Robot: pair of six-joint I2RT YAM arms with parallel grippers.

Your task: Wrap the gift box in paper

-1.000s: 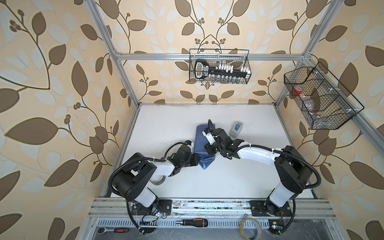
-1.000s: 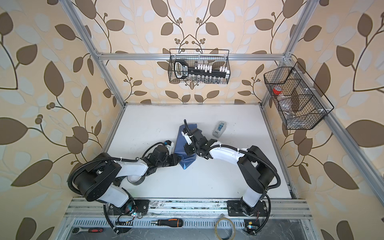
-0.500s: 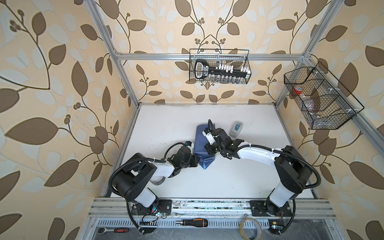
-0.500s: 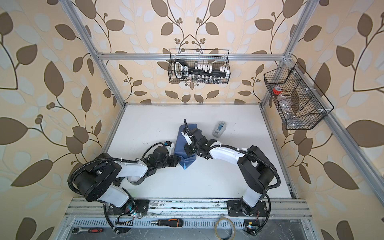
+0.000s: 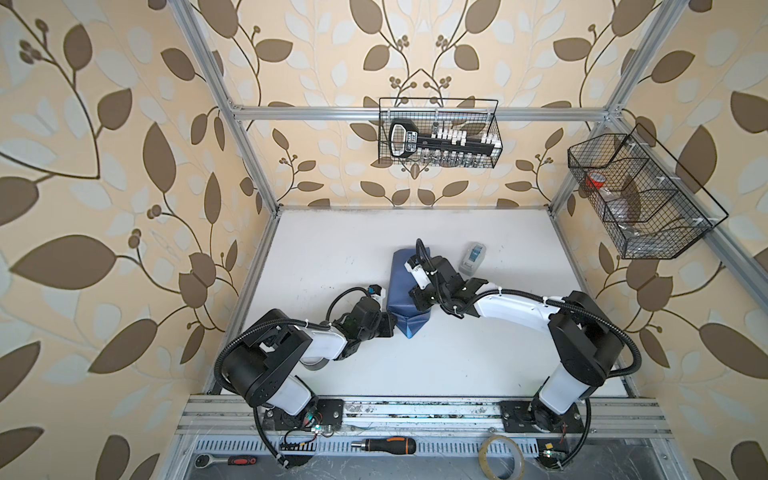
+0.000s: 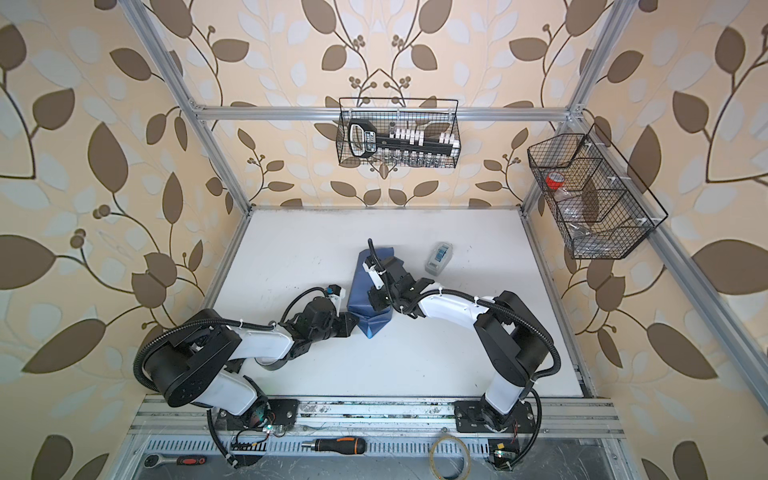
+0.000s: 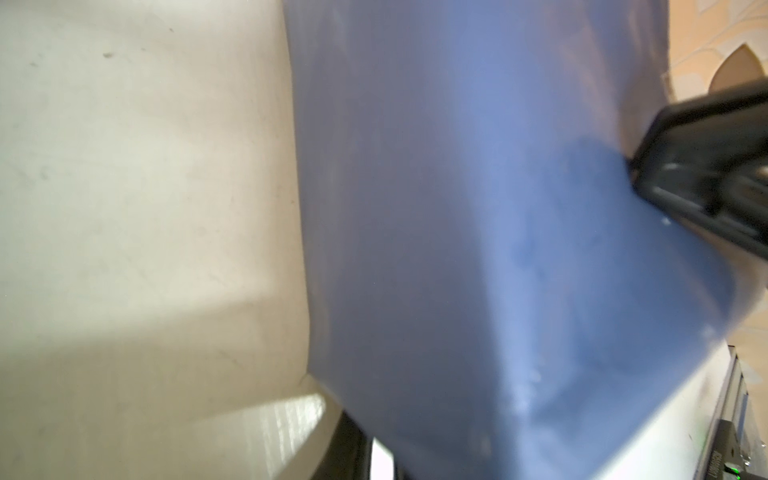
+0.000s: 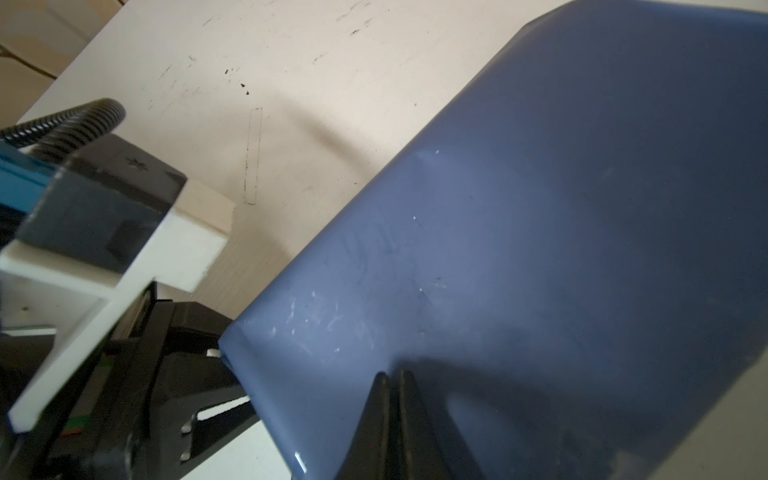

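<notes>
I had the right fingers closed, pressing on the paper, presumably to pin it over the hidden box at the middle of the desk. The left fingers met its near-left edge; I couldn't tell their grip.

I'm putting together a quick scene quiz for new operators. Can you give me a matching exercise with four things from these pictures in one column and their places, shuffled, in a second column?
Things
1. paper
2. tape dispenser
3. screwdriver
4. ratchet

Places
A. front ledge, near its centre
B. middle of the table, folded into a bundle
C. front ledge, left end
D. on the table, right of the paper

Pairs: 1-B, 2-D, 3-A, 4-C
</notes>
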